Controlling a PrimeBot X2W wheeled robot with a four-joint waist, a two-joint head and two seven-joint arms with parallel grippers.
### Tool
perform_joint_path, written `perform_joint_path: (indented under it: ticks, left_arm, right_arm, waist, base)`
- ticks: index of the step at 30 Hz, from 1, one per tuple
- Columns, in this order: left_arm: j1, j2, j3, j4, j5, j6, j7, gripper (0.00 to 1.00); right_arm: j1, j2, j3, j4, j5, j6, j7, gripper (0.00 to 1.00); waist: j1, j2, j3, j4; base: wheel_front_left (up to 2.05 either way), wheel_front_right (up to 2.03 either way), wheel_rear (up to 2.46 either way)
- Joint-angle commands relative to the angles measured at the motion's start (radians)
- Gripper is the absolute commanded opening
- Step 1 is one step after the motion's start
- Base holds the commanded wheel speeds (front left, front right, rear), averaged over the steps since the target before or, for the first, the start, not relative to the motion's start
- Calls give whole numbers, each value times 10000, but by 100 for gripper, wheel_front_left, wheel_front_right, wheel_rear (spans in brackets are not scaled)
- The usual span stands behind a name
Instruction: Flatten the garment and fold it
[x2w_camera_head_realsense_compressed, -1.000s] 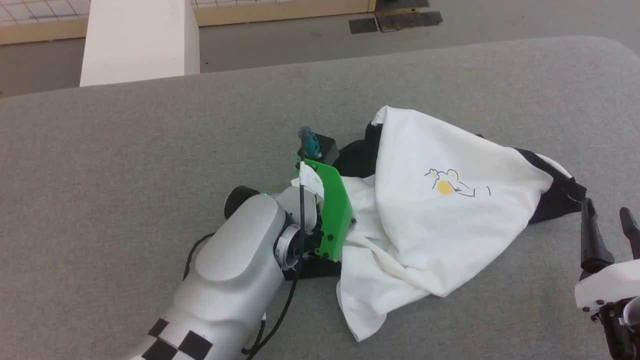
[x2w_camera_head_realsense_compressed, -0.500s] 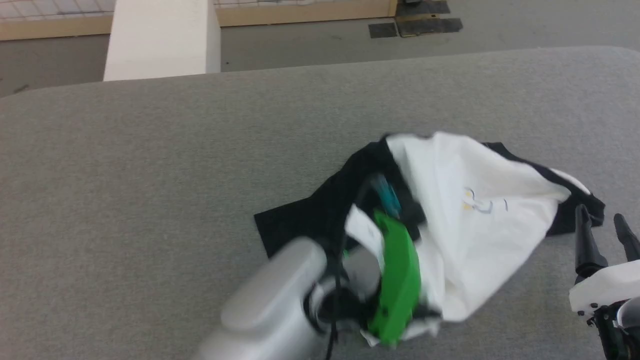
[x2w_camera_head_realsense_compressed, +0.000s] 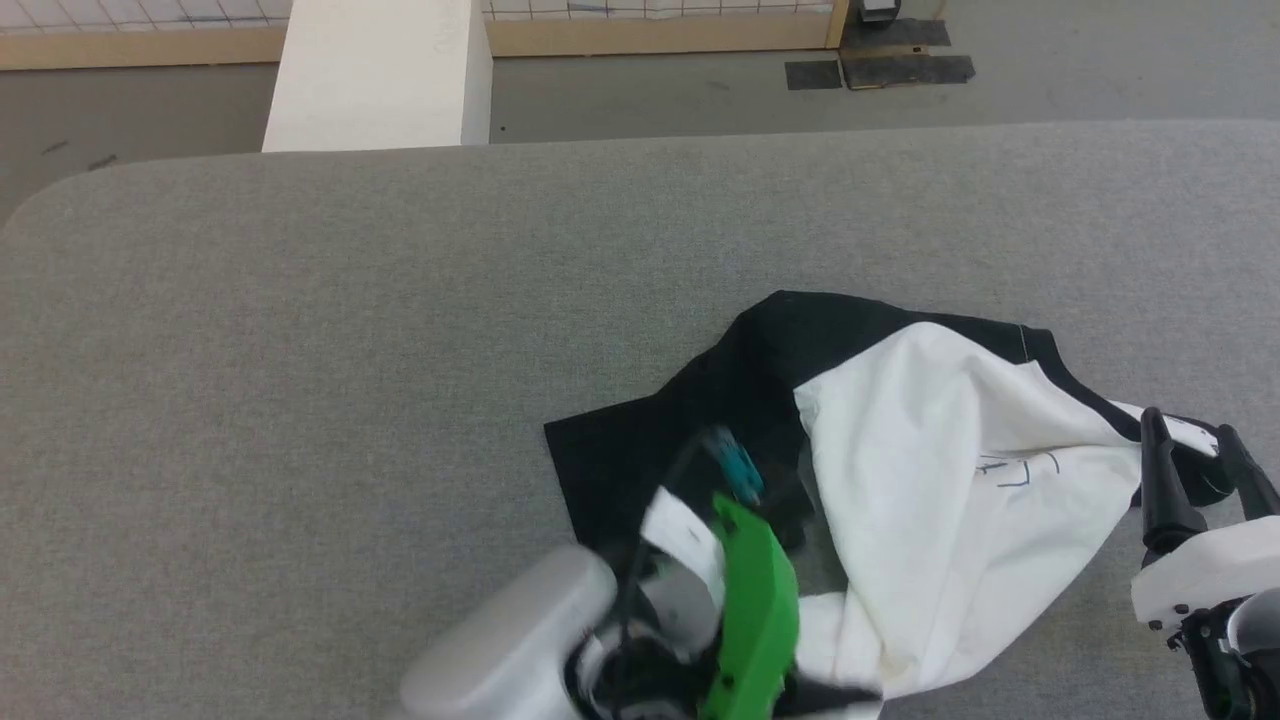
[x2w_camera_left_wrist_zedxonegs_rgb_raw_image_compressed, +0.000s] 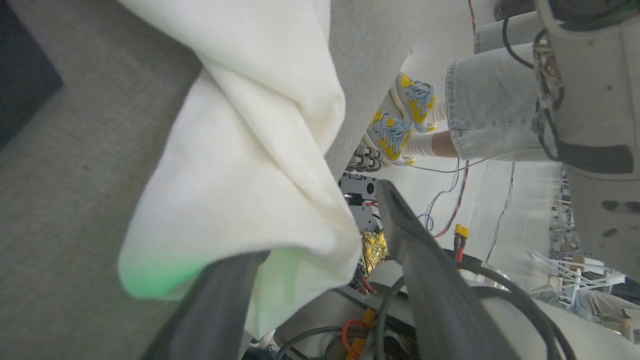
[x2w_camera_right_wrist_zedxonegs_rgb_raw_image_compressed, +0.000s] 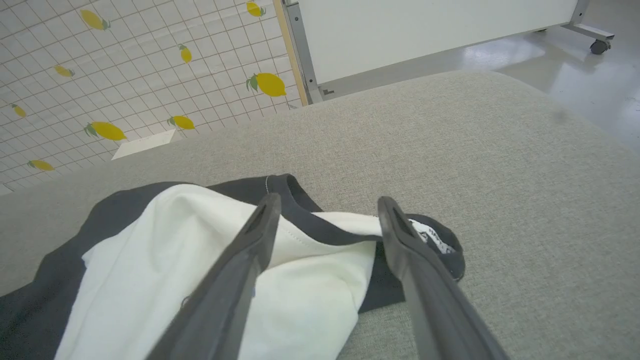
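Two grippers are nearest. The left gripper (x2w_camera_left_wrist_zedxonegs_rgb_raw_image_compressed: 320, 225) has its two dark, rubbery fingers spread wide, and a soft white fold of the garment (x2w_camera_head_realsense_compressed: 950, 500) hangs over one finger without being pinched. The right gripper (x2w_camera_head_realsense_compressed: 1188, 425), at 4 o'clock in the head view, is also wide and empty, its two fingers near the black collar (x2w_camera_right_wrist_zedxonegs_rgb_raw_image_compressed: 300, 192). The one garment lies crumpled on the table (x2w_camera_head_realsense_compressed: 400, 300) at about 5 o'clock, with a smooth white body and one black sleeve (x2w_camera_head_realsense_compressed: 640, 450) spread flat toward 9 o'clock. The table has a grey woven cover and rounded corners. Beyond its far edge, at 11 o'clock, one white square pillar (x2w_camera_head_realsense_compressed: 380, 80) stands on the grey floor (x2w_camera_head_realsense_compressed: 650, 90).
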Motion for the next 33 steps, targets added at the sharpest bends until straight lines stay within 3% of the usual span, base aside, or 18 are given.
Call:
perform_joint_path:
  ticks: [1, 3, 6, 12, 20, 25, 26, 27, 33]
  left_arm:
    - [-383, 42, 296, -97, 162, 20, -258, 100]
    - [-726, -28, 969, -243, 200, 98, -920, 100]
    - [-1529, 186, 1760, -92, 1197, 344, -2168, 100]
    - [-2587, 798, 1664, 1528, 3621, 1195, -3387, 100]
    - [-2886, 1073, 403, 3655, 4938, 1641, -2241, 100]
    - [-2596, 797, 212, 4266, 4470, 1313, -1638, 100]
    - [-2494, 733, 211, 4343, 4298, 1238, -1481, 38]
    - [-2403, 651, 285, 4364, 4104, 1185, -1451, 0]
    - [-2137, 390, 727, 4375, 3409, 969, -1842, 0]
  right_arm:
    - [-9, 3, 12, 5, -19, -15, 33, 100]
    - [-10, 3, 23, 16, -30, -15, 42, 100]
    - [-45, 3, 95, 21, -3, -15, 65, 100]
    - [-99, 3, 206, 36, 78, -15, 52, 100]
    - [-53, 3, 189, 71, 166, -15, -35, 100]
    - [-48, 3, 115, 108, 195, -15, -102, 100]
    - [-50, 3, 90, 122, 250, -15, -119, 100]
    - [-48, 3, 76, 125, 272, -15, -135, 100]
    - [-24, 3, 34, 184, 128, -15, -174, 100]
  waist:
    - [0, -1, -50, 32]
    - [0, -1, -72, 40]
    - [0, -1, -67, -2]
    - [0, -1, 61, -264]
    - [0, -1, 317, -524]
    - [0, -1, 425, -567]
    - [0, -1, 432, -563]
    - [0, -1, 437, -556]
    - [0, -1, 357, -430]
  base:
    - [0, 0, 0]
    - [0, 0, 0]
    - [0, 0, 0]
    - [0, 0, 0]
    - [0, 0, 0]
    - [0, 0, 0]
    - [0, 0, 0]
    - [0, 0, 0]
    - [0, 0, 0]
